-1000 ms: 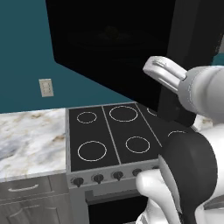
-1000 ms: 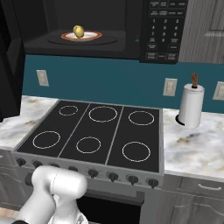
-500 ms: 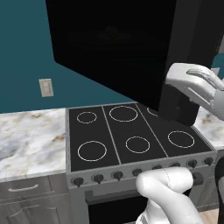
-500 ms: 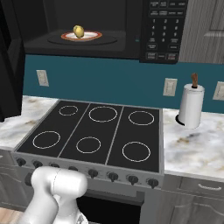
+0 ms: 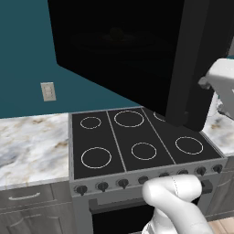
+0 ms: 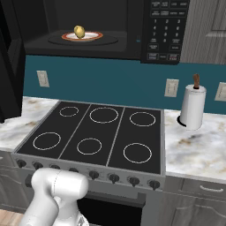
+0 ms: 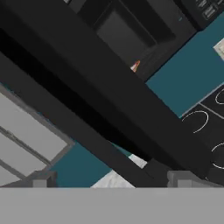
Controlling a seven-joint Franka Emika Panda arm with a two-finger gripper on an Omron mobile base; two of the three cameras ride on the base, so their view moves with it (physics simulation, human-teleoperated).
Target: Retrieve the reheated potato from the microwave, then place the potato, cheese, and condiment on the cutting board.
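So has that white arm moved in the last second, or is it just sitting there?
Yes. In the left base view the robot's white arm has swung rightward, away from the stove burners, toward the edge of the open microwave door.

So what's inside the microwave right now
In the open microwave, the potato sits on a white plate with an orange rim. The far left of the cavity is in shadow, so anything there can't be made out.

A marbled counter [image 6: 194, 148] flanks the black stove [image 6: 99, 137]; a paper-towel roll [image 6: 193, 107] stands on it right of the stove.
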